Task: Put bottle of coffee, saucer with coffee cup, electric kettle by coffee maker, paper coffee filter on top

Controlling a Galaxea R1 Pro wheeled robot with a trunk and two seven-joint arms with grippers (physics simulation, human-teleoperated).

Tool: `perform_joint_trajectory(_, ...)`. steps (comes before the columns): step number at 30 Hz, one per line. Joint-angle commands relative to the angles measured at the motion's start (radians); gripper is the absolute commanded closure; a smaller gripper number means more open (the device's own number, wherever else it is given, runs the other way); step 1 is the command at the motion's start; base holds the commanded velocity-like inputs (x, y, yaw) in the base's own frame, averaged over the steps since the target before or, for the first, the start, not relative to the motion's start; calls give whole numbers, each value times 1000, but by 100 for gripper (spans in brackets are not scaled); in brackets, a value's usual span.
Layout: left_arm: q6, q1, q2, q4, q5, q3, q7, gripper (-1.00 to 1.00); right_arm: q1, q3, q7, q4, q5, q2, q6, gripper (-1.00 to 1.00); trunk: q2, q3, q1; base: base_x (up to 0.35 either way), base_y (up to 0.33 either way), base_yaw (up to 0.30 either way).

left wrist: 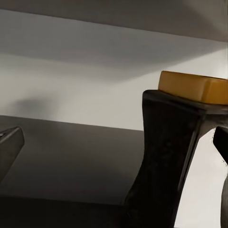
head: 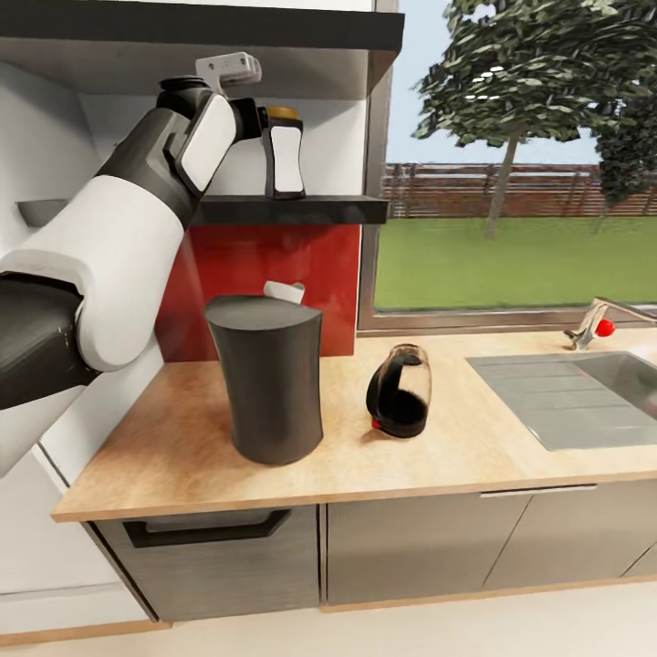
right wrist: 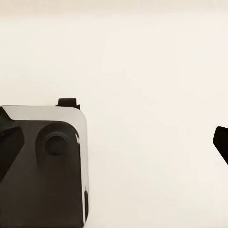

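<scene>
While the bottle of coffee stands upright on the dark kitchen shelf, its yellow cap just under the cabinet above, the left gripper is raised beside it at cap height. From the left wrist view the bottle sits at the right, partly behind one of two dark fingertips set far apart, so the pincer is spread wide and holds nothing. Below, on the wooden countertop, the dark coffee maker stands upright in front of the red backsplash. Near it, toward the sink, the electric kettle stands upright on its base. From the right wrist view, the right gripper's fingertips sit far apart over a pale floor, beside part of the robot's base
</scene>
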Motion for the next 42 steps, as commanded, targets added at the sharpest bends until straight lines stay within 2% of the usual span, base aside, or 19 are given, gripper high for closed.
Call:
perform_joint_trajectory(1,4,-1,0,-1,11,-8,9,-100,3,8,-2,0,-10,0,-2,-100,-2,-2,1,191,-123,0)
perform_joint_trajectory(19,5,47,4,-4,9,-8,7,-100,4,4,-2,-3,-13,0,-2,-100,-2,-2,1,17,-13,0)
perform_joint_trajectory(26,5,61,4,-4,9,-7,7,-100,4,4,-2,-4,-14,0,-2,-100,-2,-2,1,0,0,-169)
perform_joint_trajectory(42,6,85,10,1,9,-7,7,-100,4,3,-2,-4,-15,1,-2,-100,-2,-2,1,0,0,-32)
